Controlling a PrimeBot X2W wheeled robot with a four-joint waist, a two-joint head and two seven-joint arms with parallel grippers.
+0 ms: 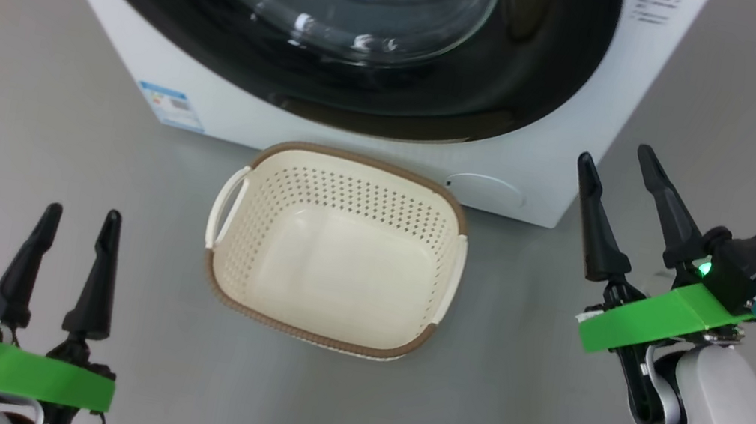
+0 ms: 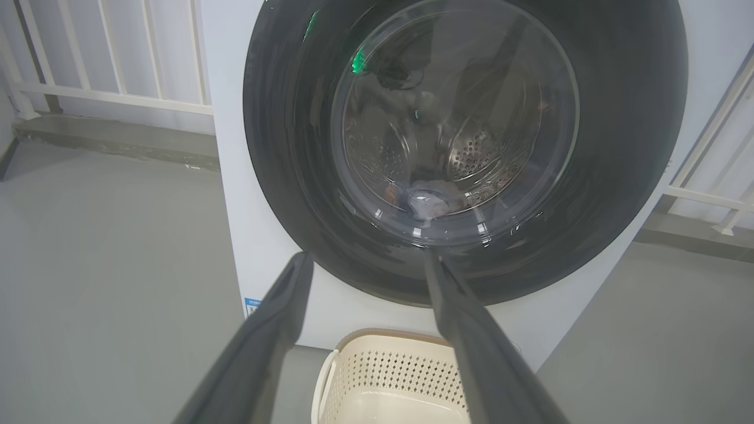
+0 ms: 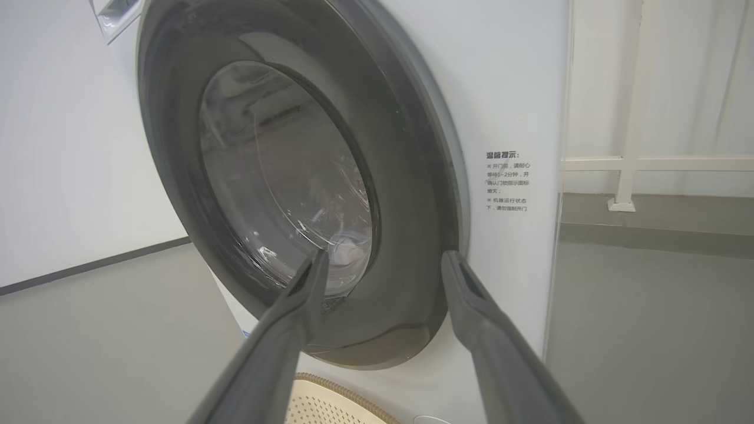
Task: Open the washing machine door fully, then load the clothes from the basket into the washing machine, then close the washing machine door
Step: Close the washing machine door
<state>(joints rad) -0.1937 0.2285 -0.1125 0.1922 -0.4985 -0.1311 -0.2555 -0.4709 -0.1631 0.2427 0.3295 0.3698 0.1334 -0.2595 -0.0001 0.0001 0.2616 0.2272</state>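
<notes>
— Colleague: What is the room like?
— Me: A smooth grey floor [image 1: 22,110], bare and a little shiny; a white railing [image 2: 118,70] behind the washing machine [image 1: 552,118], and a pale wall [image 3: 59,147] at its side; the machine stands directly on the floor, with a small blue label [image 1: 171,105] at its lower corner.
— Colleague: Which step are we in?
— Me: I judge it is the last one; the washing machine door [image 2: 294,147] lies flush against the front, as far as I can see; the basket [image 1: 339,266] sits on the floor just before the machine, with nothing inside; the clothes [image 2: 430,203] show as a pale bundle through the glass, low in the drum.
— Colleague: And the grippers?
— Me: The left gripper [image 1: 83,215] has its fingers spread and holds nothing; it hovers near the basket, to its left; the right gripper [image 1: 616,155] is spread too, empty, near the machine's lower right corner.
— Colleague: What next?
— Me: I cannot see the latch; so the next move, I think, calls for a gentle push on the black rim, or only a retreat.
</notes>
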